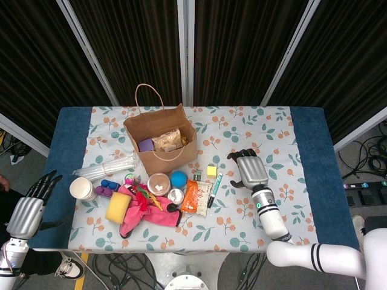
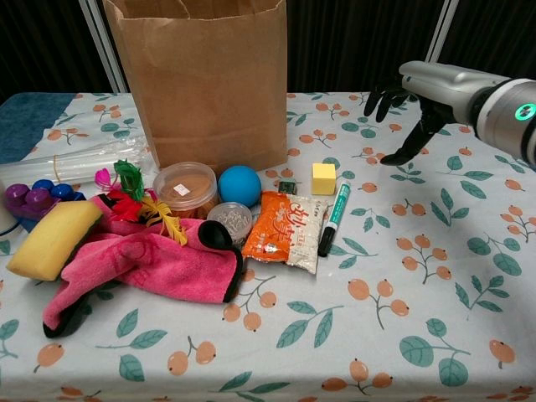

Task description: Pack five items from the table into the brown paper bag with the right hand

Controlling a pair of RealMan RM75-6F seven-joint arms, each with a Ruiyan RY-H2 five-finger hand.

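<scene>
Head view shows the brown paper bag standing open at the back-left part of the flowered tablecloth, and inside it a purple item and a clear snack packet are seen. In front of the bag lie a blue ball, a yellow cube, a green marker, an orange packet, a round tub, a yellow sponge and a pink cloth. The right hand is over the table to the right of the cube and the marker, with fingers apart and holding nothing. The left hand is off the left edge of the table, its fingers also spread and empty.

Chest view shows the bag upright behind the items. The right hand hangs above the tablecloth at the right, apart from the cube and the marker; its dark fingers point down and are separated. The ball is just beside the tub.
</scene>
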